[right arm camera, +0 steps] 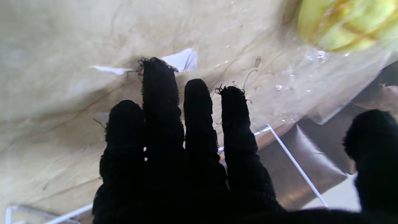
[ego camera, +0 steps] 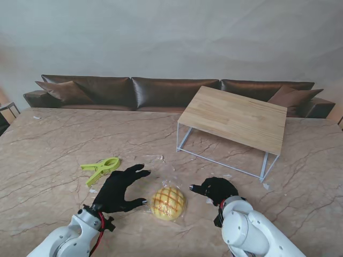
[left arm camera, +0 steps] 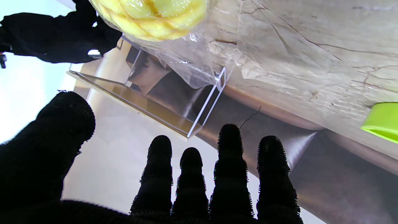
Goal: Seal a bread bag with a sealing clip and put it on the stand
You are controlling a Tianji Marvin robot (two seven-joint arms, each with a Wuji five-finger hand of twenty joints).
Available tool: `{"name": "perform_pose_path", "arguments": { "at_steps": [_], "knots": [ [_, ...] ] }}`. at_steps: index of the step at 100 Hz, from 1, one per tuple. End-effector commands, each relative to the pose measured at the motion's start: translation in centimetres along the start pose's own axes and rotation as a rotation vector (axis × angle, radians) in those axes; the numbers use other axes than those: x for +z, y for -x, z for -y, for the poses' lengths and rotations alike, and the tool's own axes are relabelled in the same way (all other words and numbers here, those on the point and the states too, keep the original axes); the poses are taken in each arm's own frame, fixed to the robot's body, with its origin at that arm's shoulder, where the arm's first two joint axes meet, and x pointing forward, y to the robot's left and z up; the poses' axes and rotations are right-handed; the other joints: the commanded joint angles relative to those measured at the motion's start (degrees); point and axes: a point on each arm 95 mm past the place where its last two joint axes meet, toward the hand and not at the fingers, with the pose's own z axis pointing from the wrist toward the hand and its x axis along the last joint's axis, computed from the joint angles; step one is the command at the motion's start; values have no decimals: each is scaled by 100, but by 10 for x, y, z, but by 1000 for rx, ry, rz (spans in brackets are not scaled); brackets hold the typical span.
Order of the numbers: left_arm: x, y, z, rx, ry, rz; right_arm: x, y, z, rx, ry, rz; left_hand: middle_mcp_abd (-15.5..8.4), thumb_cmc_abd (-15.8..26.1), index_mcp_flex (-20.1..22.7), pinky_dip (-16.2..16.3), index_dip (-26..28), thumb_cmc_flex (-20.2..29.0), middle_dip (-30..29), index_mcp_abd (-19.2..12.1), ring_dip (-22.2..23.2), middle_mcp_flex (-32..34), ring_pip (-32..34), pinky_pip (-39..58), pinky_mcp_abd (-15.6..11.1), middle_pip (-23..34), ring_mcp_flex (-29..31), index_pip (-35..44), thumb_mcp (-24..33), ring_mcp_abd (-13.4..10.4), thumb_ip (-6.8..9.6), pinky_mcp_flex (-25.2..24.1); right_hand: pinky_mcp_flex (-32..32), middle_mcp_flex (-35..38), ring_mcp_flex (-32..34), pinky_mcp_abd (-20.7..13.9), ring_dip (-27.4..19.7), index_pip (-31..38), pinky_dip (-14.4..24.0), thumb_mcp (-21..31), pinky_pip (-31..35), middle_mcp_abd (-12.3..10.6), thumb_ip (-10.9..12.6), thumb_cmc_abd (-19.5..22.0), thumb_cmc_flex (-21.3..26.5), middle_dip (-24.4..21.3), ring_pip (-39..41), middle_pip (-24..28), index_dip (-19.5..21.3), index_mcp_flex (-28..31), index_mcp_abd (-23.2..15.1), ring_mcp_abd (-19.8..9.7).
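1. The marble table (ego camera: 48, 144) carries everything, with a brown sofa (ego camera: 161, 91) along its far edge.
2. The wooden stand (ego camera: 236, 115) sits far right on white legs.
3. The left hand (ego camera: 119, 190) hovers with fingers spread wide, holding nothing, just left of the bread.
4. The right hand (ego camera: 215, 190) is loosely open and empty, near the bread's right side.
5. The bread bag (ego camera: 168, 202) lies near me, between both hands.
6. The green clip (ego camera: 101, 167) lies just left of the left hand.
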Motion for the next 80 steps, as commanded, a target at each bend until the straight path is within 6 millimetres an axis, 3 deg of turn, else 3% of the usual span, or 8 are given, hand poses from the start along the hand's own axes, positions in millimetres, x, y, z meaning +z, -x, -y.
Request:
{"name": "perform_pose_path", "arguments": {
  "at_steps": [1,20,46,60,69,80],
  "knots": [
    [-3,2,0,-4,-2,7,8,1,1,9,-2,21,-162,109,1,30,-48,-129,-51,-106,-57,-61,-106,-82,56,-138,-46,-150,-23,-130,87,-71,-114,97,44,21,140,-25,170,151,139,20,-78,-248,-257,140,205,315,-150,33,58,255],
    [-5,9,2,-1,-7,23,27,1,11,53,-46,49,-171,129,27,39,-37,-135,-51,-113,-62,-45,-111,-103,59,-139,-35,-131,-29,-137,87,-78,-508,-458,-472,-103,270,-137,293,257,-185,-178,-131,-497,-322,375,198,415,-263,-487,10,51],
    [-5,15,1,2,-8,40,44,-11,23,125,-58,50,-174,145,31,40,-27,-132,-51,-131,-70,-43,-118,-156,82,-142,-35,-119,-24,-154,94,-107,-424,-377,-466,-49,444,314,533,302,-177,-350,-162,-868,-115,575,474,609,28,-421,-318,12],
    [-6,17,2,2,-12,47,54,-18,30,113,-53,64,-167,171,51,44,-20,-114,-51,-132,-75,-37,-126,-171,93,-141,-47,-106,-34,-157,100,-120,-163,-182,-263,42,618,810,745,295,25,-519,-207,-1296,232,820,827,919,562,-260,-685,-69],
    [-7,18,2,4,-10,52,60,-22,36,120,-39,74,-168,182,56,45,-18,-123,-51,-142,-77,-33,-127,-180,94,-142,-42,-103,-49,-162,103,-122,9,-32,-109,102,746,1189,902,225,275,-611,-171,-1384,613,974,1140,1142,1019,-126,-925,-104],
    [-8,20,2,5,-6,57,68,-26,43,128,7,105,-159,209,57,48,-16,-116,-52,-117,-79,-29,-129,-192,97,-143,-47,-102,-70,-147,109,-127,333,301,208,130,892,1674,1073,-528,657,-749,-134,-1502,1901,1145,1599,1424,1560,104,-1318,-142]
  ]
}}
